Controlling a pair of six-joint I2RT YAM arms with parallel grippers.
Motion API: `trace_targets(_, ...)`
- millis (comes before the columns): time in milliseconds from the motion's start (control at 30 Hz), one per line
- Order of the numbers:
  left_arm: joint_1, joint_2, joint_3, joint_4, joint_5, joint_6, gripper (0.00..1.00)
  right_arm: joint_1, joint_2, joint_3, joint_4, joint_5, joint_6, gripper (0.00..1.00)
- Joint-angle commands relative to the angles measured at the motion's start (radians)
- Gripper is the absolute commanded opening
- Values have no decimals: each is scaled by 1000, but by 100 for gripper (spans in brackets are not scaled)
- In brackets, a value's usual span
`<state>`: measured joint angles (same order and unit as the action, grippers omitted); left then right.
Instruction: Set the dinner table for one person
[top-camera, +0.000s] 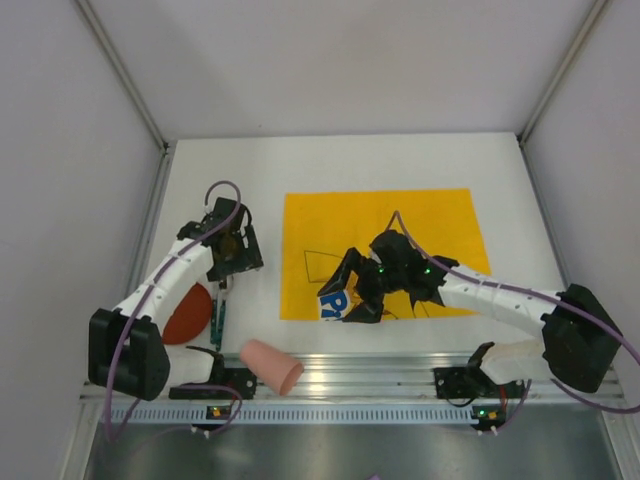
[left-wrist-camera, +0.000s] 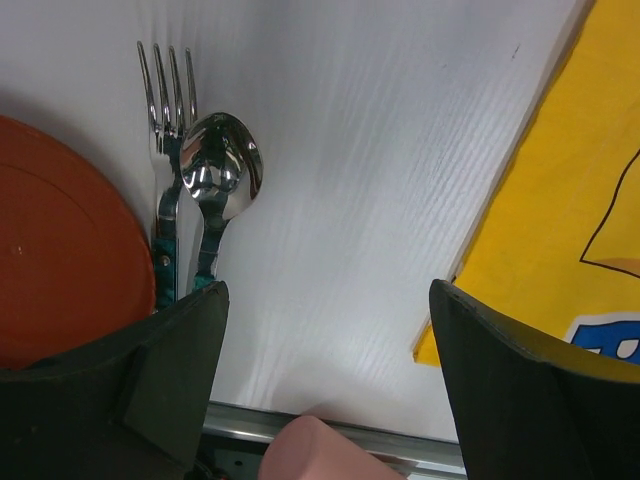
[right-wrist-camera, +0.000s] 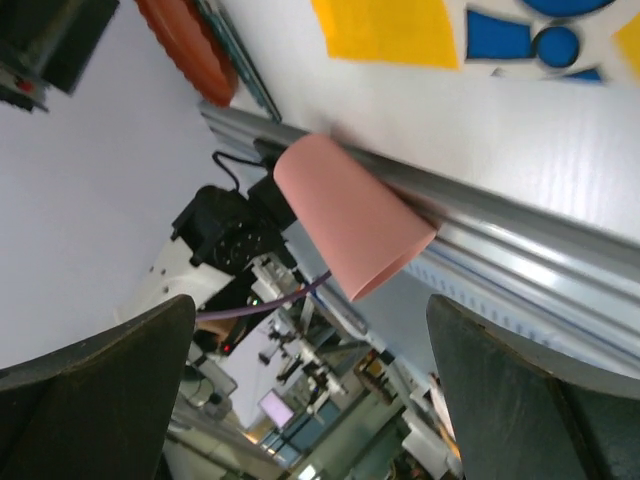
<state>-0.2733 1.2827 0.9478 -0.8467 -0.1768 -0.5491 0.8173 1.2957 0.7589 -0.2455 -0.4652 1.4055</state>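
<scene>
The left pincer hangs released and wide, with nothing between its fingers. Directly beneath it is bare dinner table, which runs under everything here. By its left finger a fork and spoon lie close together, just beside a red plate. By its right finger the yellow placemat begins. The right pincer is also open and empty, and beyond its fingers a pink cup lies on its side across the metal rail. A nudge there could roll the cup off the edge, and one pinch might lift both utensils together. The utensil handles are hidden behind the left finger, the plate is cut off, and I cannot tell whether fork and plate touch.
</scene>
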Motion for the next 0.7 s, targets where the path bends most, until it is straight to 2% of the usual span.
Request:
trace_targets(0,34,21,11,70,39,43,86,106,19,31,100,22,226,100)
trace_targets(133,54,59,42,87,56,52,86,223,74,51,155,31,376,100)
trace_targets(267,60,82,58,103,54,61,86,330,163,4,389,36,556,100)
trace_targets(367,68,92,68,103,48,67,86,382,200,-15,478,63,651,100)
trace_targets(667,101,70,25,127,37,100,86,476,303,51,492,62,727,100)
